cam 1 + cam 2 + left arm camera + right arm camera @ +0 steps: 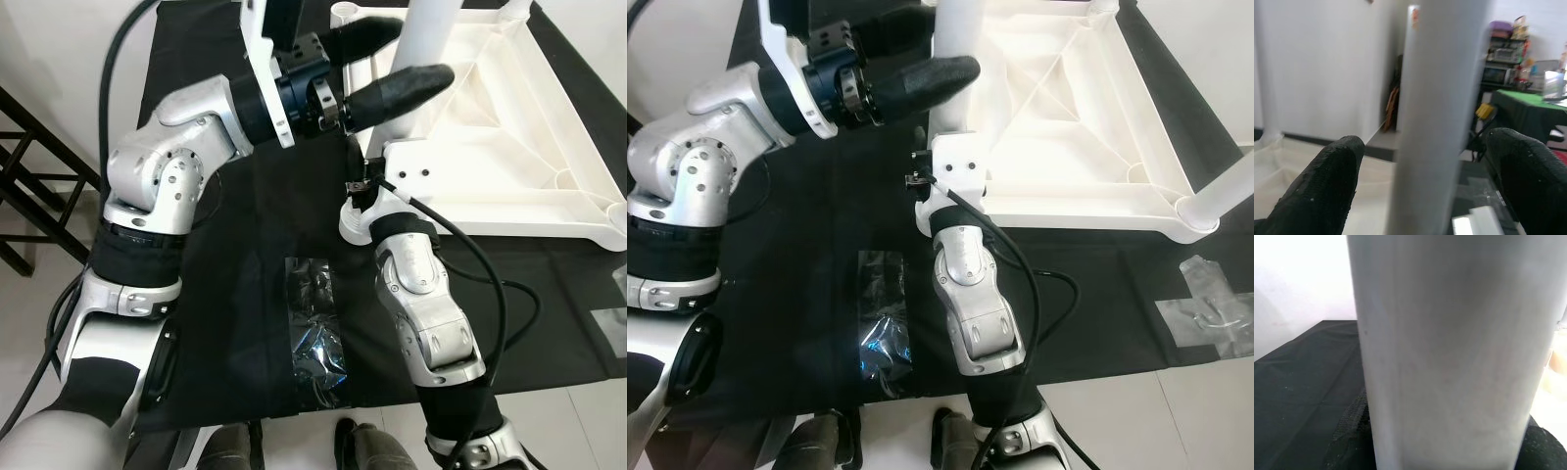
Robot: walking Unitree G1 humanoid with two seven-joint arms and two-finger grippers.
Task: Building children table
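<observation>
**Seating a leg into the upturned tabletop's near corner**

I am working on the leg-fitting step. The white plastic tabletop (pixel 509 117) is lying upside down on the black-covered table (pixel 235 255), ribs facing up, filling the view from about 12 to 3 o'clock. A white leg (pixel 431 39) is standing upright in the corner socket nearest me, just past 12 o'clock.

My left gripper (pixel 387 69) is reaching in from 10 o'clock, its jaws spread to either side of the leg; in the left wrist view the two black fingers (pixel 1322 186) are flanking the tube without clearly pressing it. My right gripper (pixel 1449 450) is coming up from 6 o'clock to the base of the same leg, and I cannot tell how its jaws are set, since the tube is blocking that wrist camera.

A clear plastic bag (pixel 315 333) is lying at 6 o'clock, and another bag with a small hook-shaped metal piece (pixel 1215 311) at 4 o'clock.

Next, I judge, the left jaws need closing on the leg to steady or press it home while the right holds it near its base.
</observation>
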